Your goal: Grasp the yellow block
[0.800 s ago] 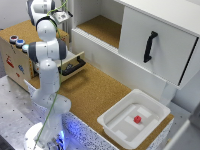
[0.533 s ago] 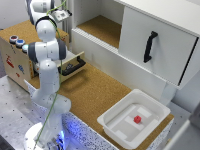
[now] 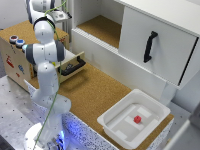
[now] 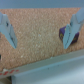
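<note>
Gripper (image 4: 42, 30) spread wide over cork surface (image 4: 37, 27), holding nothing; small, blurred, perhaps purple object (image 4: 61, 34) beside one finger.

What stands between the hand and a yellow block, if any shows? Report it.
No yellow block shows in either view, so I cannot tell. The open hand hangs over bare cork, a dark purplish thing beside one finger. The only one seen is a red block in the white bin.
</note>
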Available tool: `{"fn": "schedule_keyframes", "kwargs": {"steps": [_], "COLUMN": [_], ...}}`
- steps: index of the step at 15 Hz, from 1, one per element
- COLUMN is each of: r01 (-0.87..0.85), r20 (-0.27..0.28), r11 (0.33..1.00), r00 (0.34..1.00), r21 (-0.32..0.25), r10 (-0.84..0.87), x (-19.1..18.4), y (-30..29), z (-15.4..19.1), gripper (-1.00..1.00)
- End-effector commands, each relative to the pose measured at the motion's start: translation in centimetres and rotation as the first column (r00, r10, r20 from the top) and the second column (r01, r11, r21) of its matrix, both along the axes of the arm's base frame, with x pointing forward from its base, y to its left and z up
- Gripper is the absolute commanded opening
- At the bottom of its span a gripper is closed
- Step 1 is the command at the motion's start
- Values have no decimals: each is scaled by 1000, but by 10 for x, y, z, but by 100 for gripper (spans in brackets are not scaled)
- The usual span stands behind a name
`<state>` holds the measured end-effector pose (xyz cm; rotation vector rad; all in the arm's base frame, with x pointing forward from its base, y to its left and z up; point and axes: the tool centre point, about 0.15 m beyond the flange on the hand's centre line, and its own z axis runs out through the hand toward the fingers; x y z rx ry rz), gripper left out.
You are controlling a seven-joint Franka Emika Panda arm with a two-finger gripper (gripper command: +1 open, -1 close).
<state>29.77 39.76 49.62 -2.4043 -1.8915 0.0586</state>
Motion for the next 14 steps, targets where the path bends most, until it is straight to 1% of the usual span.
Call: {"fn": "schedule_keyframes", "kwargs": {"steps": [1, 3, 4, 6, 7, 9, 11, 12, 14], "r01": [42, 15, 25, -12, -39, -85, -138, -167, -215], "r20": [267, 262, 251, 223, 226, 203, 181, 158, 133], "r11": [997, 999, 1000, 1000, 999, 996, 989, 984, 973], "r00": [962, 965, 968, 975, 974, 976, 975, 975, 970], "r21": [70, 33, 17, 29, 26, 37, 58, 69, 88], "r10": [-59, -23, -28, 5, 32, 75, 125, 154, 202], "x": [-68, -72, -73, -80, -83, -84, -79, -72, -60], "y": [-46, -58, -64, -77, -80, -88, -100, -107, -117], "z": [-34, -42, -51, -70, -79, -94, -107, -113, -118], "gripper": [100, 100, 100, 100, 100, 100, 100, 100, 100]}}
